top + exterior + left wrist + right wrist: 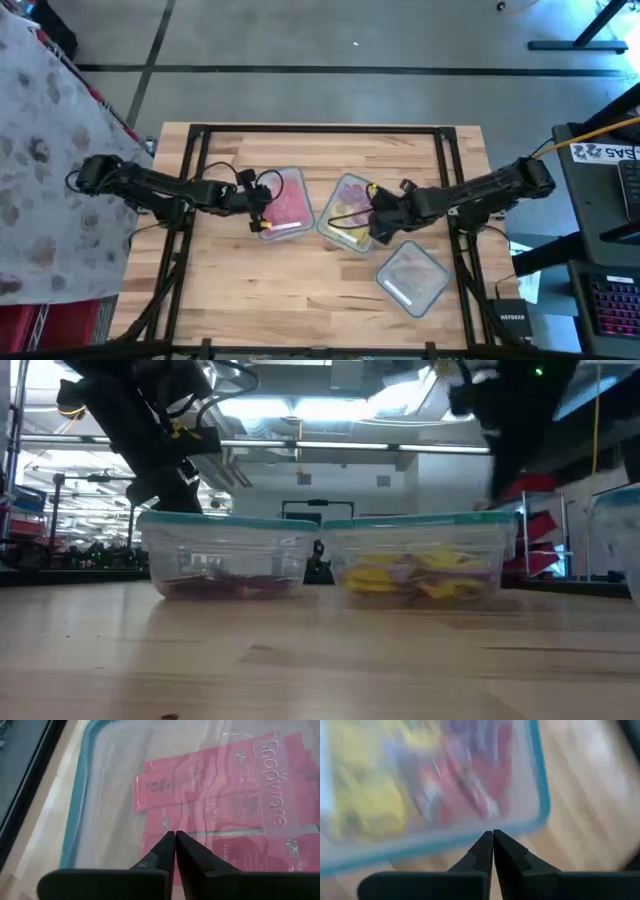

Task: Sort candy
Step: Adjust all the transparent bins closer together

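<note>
Two clear tubs with teal rims stand side by side mid-table. The left tub [290, 203] holds pink candy [215, 795]. The middle tub [345, 212] holds mixed yellow and red candy [395, 780]. My left gripper [175, 835] is shut with nothing between its fingers, and it hovers over the left tub's near-left part [266, 213]. My right gripper [493, 833] is also shut and holds nothing, and it hangs just above the middle tub's rim [542, 805] on its right side [374, 226]. The low view shows both grippers above the tubs' rims.
A third clear tub [412, 277] stands toward the near right of the table, with no candy showing in it. A black frame [320, 130] borders the wooden tabletop. A patterned cloth [50, 150] hangs at the left, and a desk with a keyboard [610, 300] stands at the right.
</note>
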Motion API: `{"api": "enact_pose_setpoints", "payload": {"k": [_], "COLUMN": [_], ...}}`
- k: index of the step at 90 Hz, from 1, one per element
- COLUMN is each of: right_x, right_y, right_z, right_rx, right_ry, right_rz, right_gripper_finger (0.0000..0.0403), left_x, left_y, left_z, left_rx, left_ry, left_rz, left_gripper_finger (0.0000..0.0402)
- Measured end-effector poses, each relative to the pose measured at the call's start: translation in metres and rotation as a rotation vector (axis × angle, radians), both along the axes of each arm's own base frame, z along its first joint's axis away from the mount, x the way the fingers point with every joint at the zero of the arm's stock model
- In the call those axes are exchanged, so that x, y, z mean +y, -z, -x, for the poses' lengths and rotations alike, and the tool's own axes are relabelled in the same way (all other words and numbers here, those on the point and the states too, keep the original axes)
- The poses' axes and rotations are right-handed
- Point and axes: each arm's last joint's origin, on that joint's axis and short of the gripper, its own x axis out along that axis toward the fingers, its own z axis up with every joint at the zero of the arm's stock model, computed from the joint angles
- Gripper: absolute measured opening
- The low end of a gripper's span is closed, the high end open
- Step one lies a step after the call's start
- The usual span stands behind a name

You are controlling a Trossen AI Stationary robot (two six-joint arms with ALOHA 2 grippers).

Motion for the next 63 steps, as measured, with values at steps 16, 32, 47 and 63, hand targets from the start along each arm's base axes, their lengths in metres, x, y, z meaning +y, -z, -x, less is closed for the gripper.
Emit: {"api": "enact_pose_setpoints", "payload": {"k": [16, 32, 47, 63], "right_x": [-0.019, -0.045, -0.068, -0.069], "right_y": [0.033, 0.052, 0.041, 0.022], "right_z": [0.009, -0.009, -0.03, -0.032], "right_rx": [0.075, -0.161, -0.374, -0.34], "right_ry": [0.093, 0.081, 0.074, 0.065], "right_rz": [-0.14, -0.053, 0.108, 0.193], "right_gripper_finger": [0.0, 0.0, 0.0, 0.0], "left_x": [-0.002, -0.002, 0.003, 0.005], "left_y": [0.0, 0.0, 0.0, 0.0], "left_z": [-0.001, -0.002, -0.003, -0.002], "left_rx": [0.033, 0.044, 0.051, 0.077], "left_ry": [0.102, 0.151, 0.181, 0.191], "left_rz": [0.027, 0.001, -0.017, -0.035], "left_gripper_finger": [0.0, 0.0, 0.0, 0.0]}}
